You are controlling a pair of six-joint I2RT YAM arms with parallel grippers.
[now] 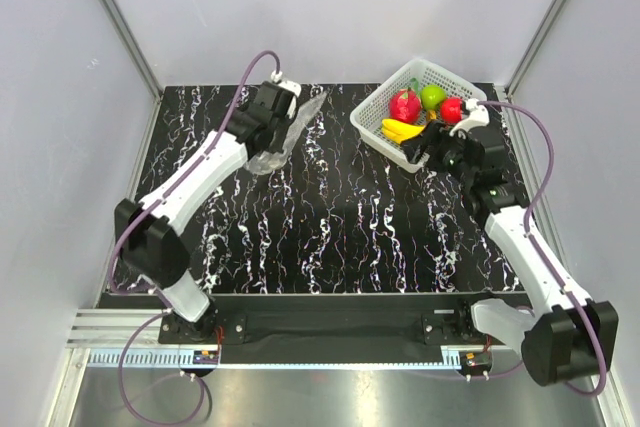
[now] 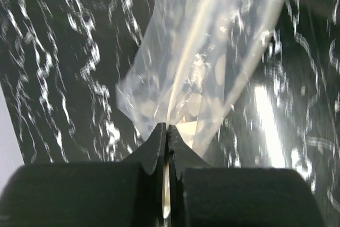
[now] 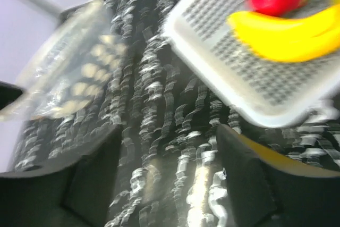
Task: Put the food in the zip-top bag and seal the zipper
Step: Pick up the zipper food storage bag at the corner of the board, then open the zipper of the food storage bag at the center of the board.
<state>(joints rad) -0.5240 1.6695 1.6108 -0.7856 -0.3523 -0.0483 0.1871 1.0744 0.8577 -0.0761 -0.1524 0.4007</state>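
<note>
Bag [image 2: 212,62]: clear, crinkled plastic with white dots, creased along its length. No fruit was in it. It hung well to the left of the basket [image 1: 375,112], over the black marbled table [image 1: 340,227]. I could not tell whether its mouth was sealed.

Left gripper [image 2: 166,128]: my jaws were pinched tight on one edge of the bag, with the film caught between the fingertips. The rest of the bag fanned out away from me over the table. The top view showed it slanting down from the gripper; I could not tell whether its lower end touched the table.

Basket: white, perforated, sitting at the far right of the table. All four fruits were inside it. The banana [image 1: 402,131] lay along the basket's near wall. The red green-topped fruit [image 1: 405,105] was just behind the banana. The green fruit [image 1: 432,97] sat at the basket's far side. The red round fruit [image 1: 452,110] was at the basket's right side, beside the green one.

Right gripper [image 3: 167,142]: my fingers were spread wide and held nothing. It hung at the basket's near edge, close to the banana.
</note>
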